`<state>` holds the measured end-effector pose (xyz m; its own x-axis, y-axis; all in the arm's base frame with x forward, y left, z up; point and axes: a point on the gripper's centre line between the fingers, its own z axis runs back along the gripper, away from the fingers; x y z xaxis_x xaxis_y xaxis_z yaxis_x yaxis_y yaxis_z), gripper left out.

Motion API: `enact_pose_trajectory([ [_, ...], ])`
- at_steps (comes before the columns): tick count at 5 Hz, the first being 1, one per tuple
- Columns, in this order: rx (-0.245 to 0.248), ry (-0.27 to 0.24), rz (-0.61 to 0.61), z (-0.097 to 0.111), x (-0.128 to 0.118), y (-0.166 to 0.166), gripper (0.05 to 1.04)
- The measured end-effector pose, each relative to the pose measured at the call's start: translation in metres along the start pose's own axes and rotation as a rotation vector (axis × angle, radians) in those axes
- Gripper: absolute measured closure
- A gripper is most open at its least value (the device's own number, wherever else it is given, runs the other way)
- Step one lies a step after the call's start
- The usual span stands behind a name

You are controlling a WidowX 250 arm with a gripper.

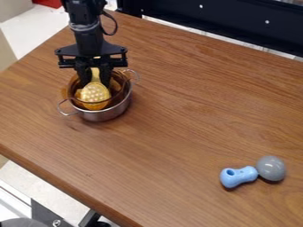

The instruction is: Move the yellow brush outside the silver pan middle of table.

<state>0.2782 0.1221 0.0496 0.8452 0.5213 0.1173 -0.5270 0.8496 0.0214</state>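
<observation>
Robot end effector (pixel 96 83), black, hangs down inside the rim of a silver pan (pixel 105 115) at the upper left of a wooden counter (pixel 177 115). The yellow brush (pixel 95 94) is still to be taken out: its dotted head lies in an amber see-through bowl (pixel 124 87) nested in the pan, and its handle runs up into the end effector. How far open the end effector is, and whether it truly grips the handle, I cannot tell.

To do this well, make the hold on the handle firm first, then lift straight up until the whole head clears both rims. A sideways start could catch the bowl or drag the pan by its loop handles. Next, carry the brush to the middle, well apart from the blue toy (pixel 238 176) and grey ball (pixel 271 168) at lower right, and lower it gently before letting go.
</observation>
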Motion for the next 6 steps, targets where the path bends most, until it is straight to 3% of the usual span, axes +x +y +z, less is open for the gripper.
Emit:
enact_pose_trajectory([
  [3, -0.013, 0.039, 0.051, 0.017, 0.007, -0.001, 0.769],
  [4, -0.055, 0.032, 0.082, 0.048, 0.017, -0.005, 0.769],
  [6, -0.140, 0.080, 0.040, 0.085, 0.022, -0.032, 0.769],
])
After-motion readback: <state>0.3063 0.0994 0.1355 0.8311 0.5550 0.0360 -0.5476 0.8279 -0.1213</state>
